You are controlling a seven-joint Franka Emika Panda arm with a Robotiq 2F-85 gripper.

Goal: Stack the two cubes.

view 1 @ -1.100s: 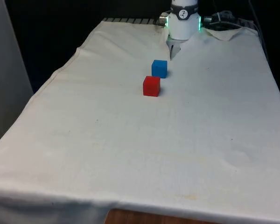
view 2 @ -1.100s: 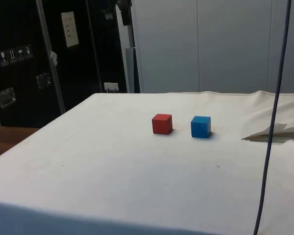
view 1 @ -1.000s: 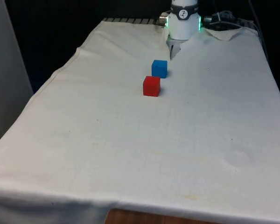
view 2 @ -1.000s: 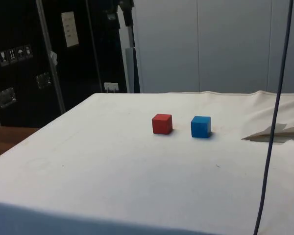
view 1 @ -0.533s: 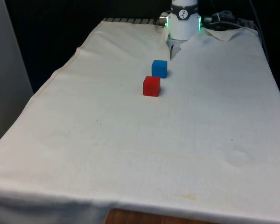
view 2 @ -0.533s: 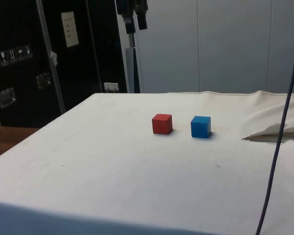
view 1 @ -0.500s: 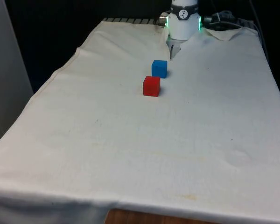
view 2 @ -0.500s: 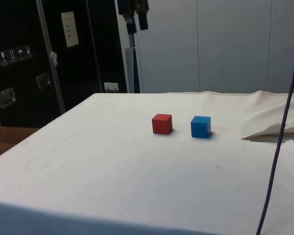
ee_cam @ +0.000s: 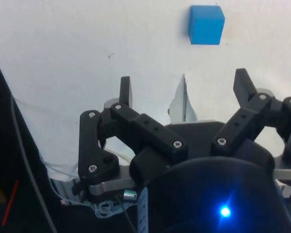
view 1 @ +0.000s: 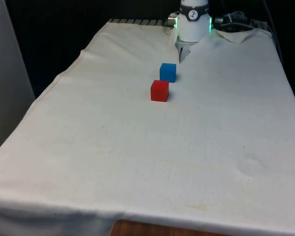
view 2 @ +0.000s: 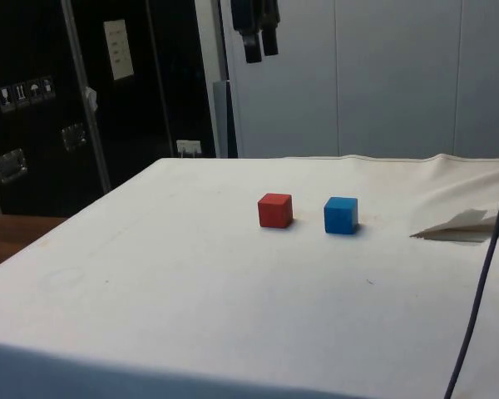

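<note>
A red cube [view 1: 160, 90] and a blue cube [view 1: 167, 72] rest on the white cloth, a small gap between them, the blue one nearer the robot base. From the side, the red cube [view 2: 275, 210] is left of the blue cube [view 2: 341, 215]. My gripper [view 2: 261, 48] hangs high above the table, over and behind the red cube. Its fingers stand wide apart with nothing between them. In the wrist view the open gripper [ee_cam: 184, 87] looks down on the cloth, with the blue cube [ee_cam: 206, 24] beyond the fingertips.
The robot base [view 1: 193, 22] stands at the table's far end. A raised cloth fold [view 2: 466, 224] lies beside the blue cube. A thin cable [view 2: 482, 274] hangs across the side view's right. The table edge [view 1: 59, 81] drops off at the front view's left.
In the side view the gripper has moved rightward and slightly down, from above the cloth's far edge towards the cubes. Neither cube has moved.
</note>
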